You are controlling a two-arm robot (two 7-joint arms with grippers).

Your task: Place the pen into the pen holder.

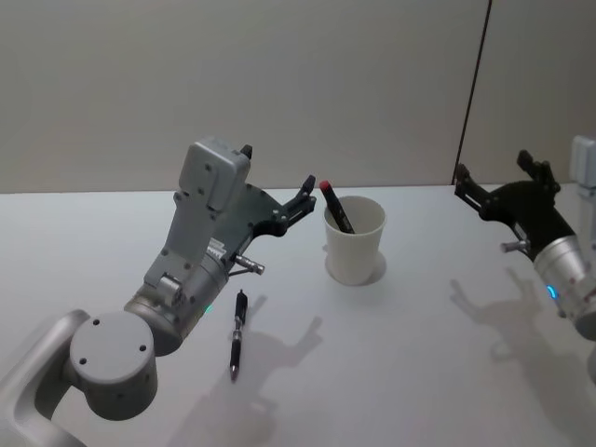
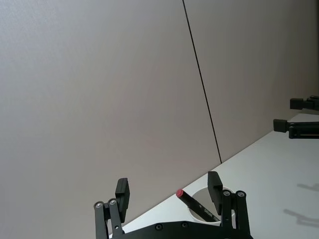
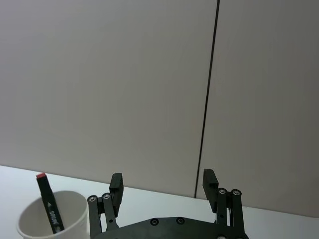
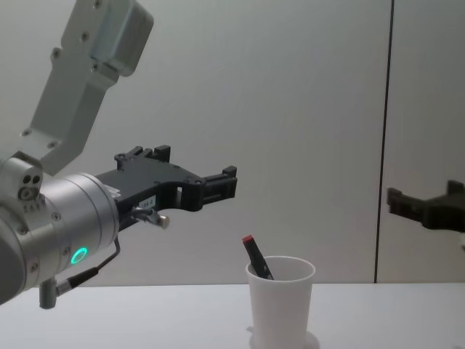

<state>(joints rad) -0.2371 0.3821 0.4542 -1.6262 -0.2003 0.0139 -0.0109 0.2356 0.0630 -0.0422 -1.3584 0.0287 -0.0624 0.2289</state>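
Left gripper (image 2: 168, 185) hangs spread and empty, left of the pen holder (image 1: 356, 247), whose rim props a red-capped pen (image 1: 335, 207); a black pen (image 1: 237, 345) lies nearer; right gripper (image 3: 163, 178) idles spread at the right

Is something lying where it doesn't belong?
Yes. A black pen lies flat on the table, outside the cup, where a red-capped pen stands tilted. The left gripper hangs open beside the cup; the right gripper, open, is farther off.
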